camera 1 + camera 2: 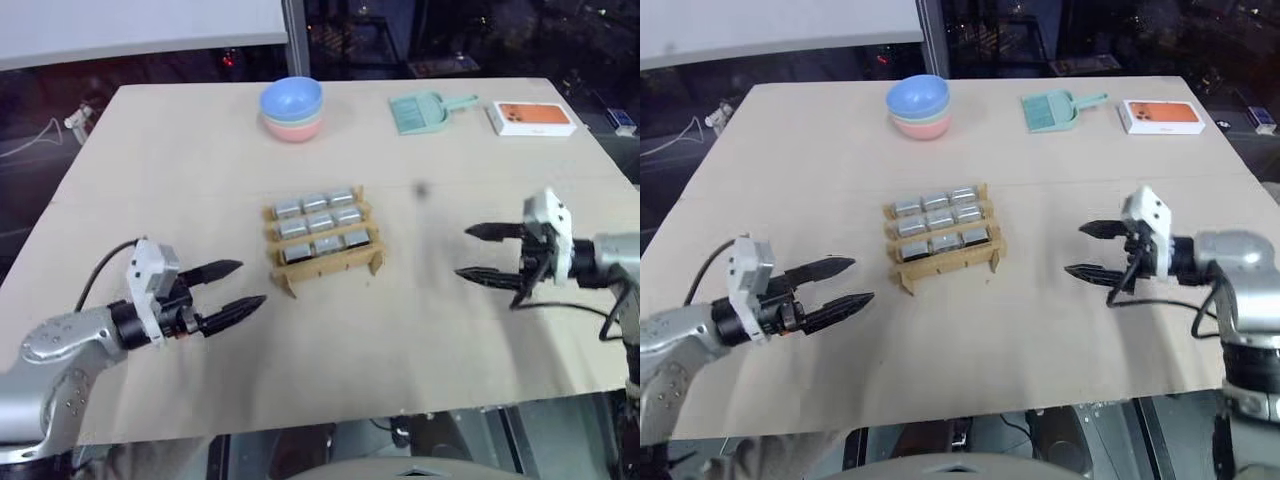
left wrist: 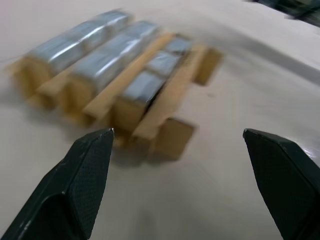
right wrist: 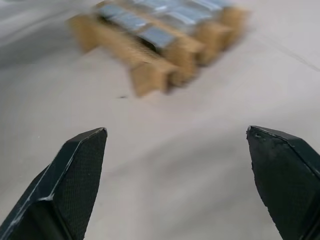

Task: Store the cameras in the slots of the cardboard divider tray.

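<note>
Both claws, left (image 1: 240,286) and right (image 1: 472,252), hang open and empty, so if you reseat those hard, slick-looking cameras (image 1: 318,223), pinch their sides, since the cardboard divider tray (image 1: 290,275) looks light and flimsy.

Silvery-grey cameras (image 1: 322,222) fill a tan-brown cardboard divider tray (image 1: 330,264) on a pale beige worktop (image 1: 180,160). Behind it stand stacked bowls (image 1: 292,108) of blue, green and pink, a teal dustpan (image 1: 425,110) and an orange-and-white box (image 1: 533,118).

Right gripper (image 3: 177,142) open and empty above bare tabletop (image 3: 165,170); cardboard divider tray (image 3: 150,75) beyond, cameras (image 3: 155,35) seated in its slots.
</note>
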Robot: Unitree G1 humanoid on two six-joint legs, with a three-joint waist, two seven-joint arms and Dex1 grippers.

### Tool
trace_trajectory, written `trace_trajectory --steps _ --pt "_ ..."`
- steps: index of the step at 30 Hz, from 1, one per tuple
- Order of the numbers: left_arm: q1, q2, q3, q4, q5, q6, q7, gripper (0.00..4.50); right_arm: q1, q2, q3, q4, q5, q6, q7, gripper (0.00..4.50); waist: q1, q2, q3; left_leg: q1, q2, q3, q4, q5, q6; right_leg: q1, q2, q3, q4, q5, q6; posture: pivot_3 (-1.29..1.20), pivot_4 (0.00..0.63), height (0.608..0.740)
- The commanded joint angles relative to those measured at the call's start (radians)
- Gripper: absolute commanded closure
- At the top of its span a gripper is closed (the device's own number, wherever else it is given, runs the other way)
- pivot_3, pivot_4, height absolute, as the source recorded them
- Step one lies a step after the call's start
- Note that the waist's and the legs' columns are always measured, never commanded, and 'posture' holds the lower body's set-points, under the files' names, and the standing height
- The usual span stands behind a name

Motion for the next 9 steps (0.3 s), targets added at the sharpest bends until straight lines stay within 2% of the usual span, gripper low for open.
trace_trajectory --steps 1,5,9 --pt "0.089 -0.069 -0.009 -0.065 0.059 -0.079 0.070 0.21 0.139 0.002 -0.099 -0.089 0.074 -0.055 -0.051 0.02 0.003 0.000 -0.001 0.000 0.000 0.000 0.000 0.000 0.000 0.001 0.000 0.000 0.000 0.000 0.000 0.00 0.150 0.740" --pt "0.194 -0.116 -0.051 -0.070 0.161 -0.167 0.111 0.21 0.274 0.026 -0.135 -0.058 0.117 -0.164 -0.065 0.02 0.003 0.000 -0.002 0.001 0.000 0.001 0.000 0.000 0.000 0.001 0.000 0.001 -0.001 -0.001 -0.002 0.00 0.150 0.740" --pt "0.223 -0.141 -0.040 -0.006 0.217 -0.271 0.128 0.21 0.347 0.052 -0.162 0.046 0.127 -0.321 -0.070 0.02 0.004 -0.001 -0.002 0.002 0.000 0.001 0.001 0.000 0.000 0.002 0.000 0.002 0.000 -0.004 0.001 0.00 0.150 0.740"
